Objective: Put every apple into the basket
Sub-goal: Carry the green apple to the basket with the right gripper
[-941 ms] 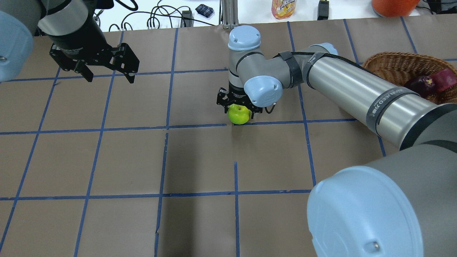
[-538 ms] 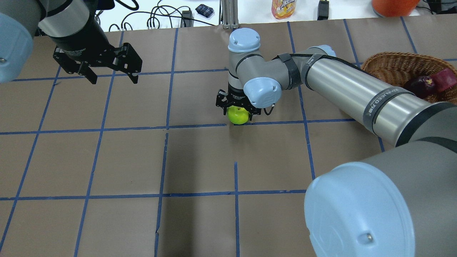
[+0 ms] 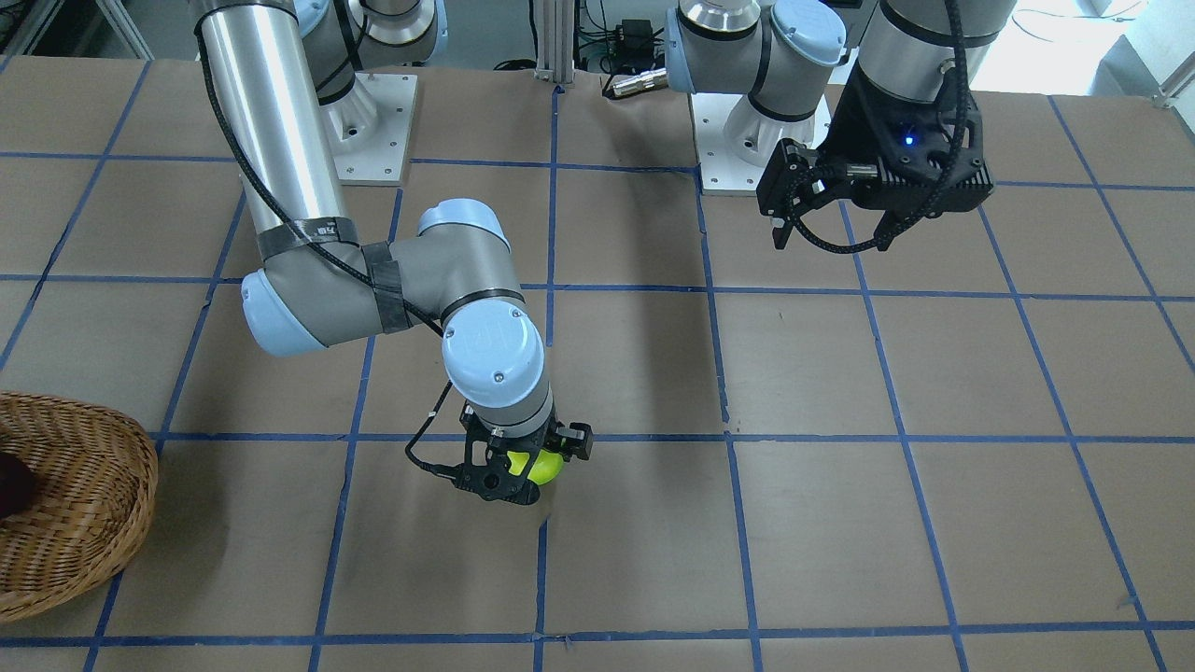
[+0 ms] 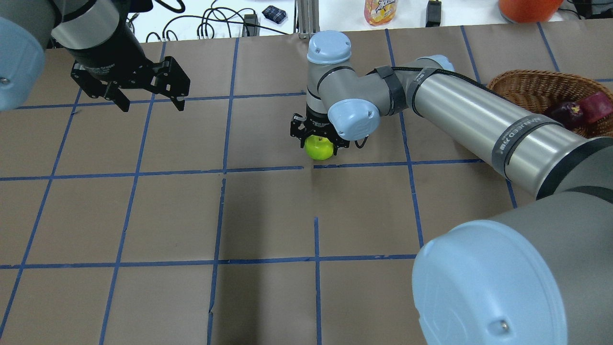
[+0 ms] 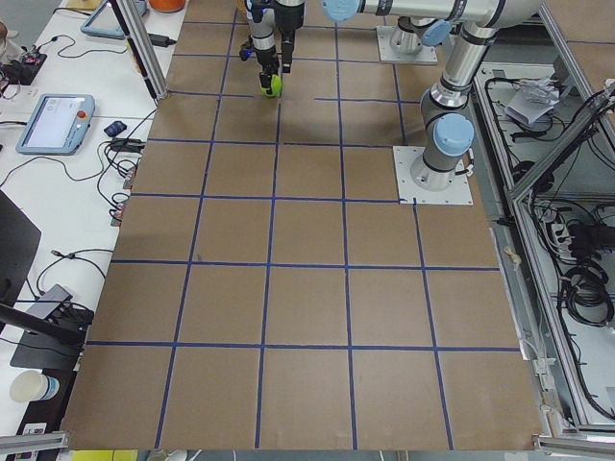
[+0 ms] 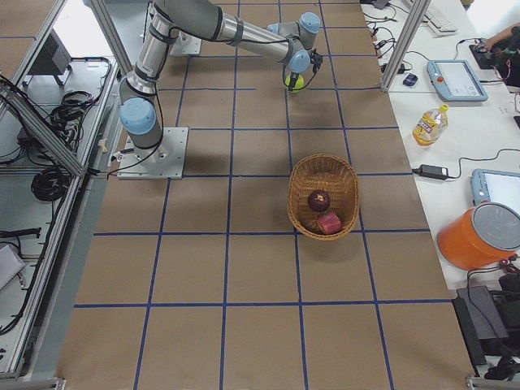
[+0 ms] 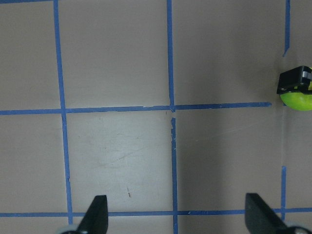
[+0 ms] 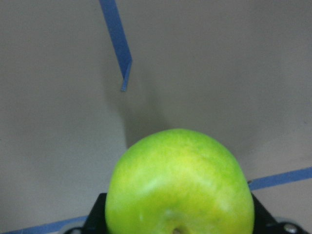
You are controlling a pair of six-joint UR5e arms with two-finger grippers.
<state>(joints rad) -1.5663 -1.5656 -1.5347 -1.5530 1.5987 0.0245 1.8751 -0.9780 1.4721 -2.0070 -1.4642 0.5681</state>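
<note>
My right gripper (image 4: 320,145) is shut on the lime green apple (image 4: 319,148), near the table's middle and just above the brown paper. The apple fills the right wrist view (image 8: 180,185) and shows in the front view (image 3: 534,467). The wicker basket (image 4: 527,86) stands at the right edge. In it lie the dark purple-maroon apple (image 4: 565,114) and the red block (image 4: 596,106). The right side view shows both in the basket (image 6: 325,162). My left gripper (image 4: 152,106) is open and empty, up above the far left of the table.
A bottle of yellow drink (image 4: 380,12), an orange bucket (image 4: 527,9) and cables lie on the white bench past the table's far edge. My right forearm (image 4: 479,120) stretches between the basket and the green apple. Blue tape lines grid the table.
My right gripper has just closed on the green apple. My left gripper shifted a little to the right, then stayed.
</note>
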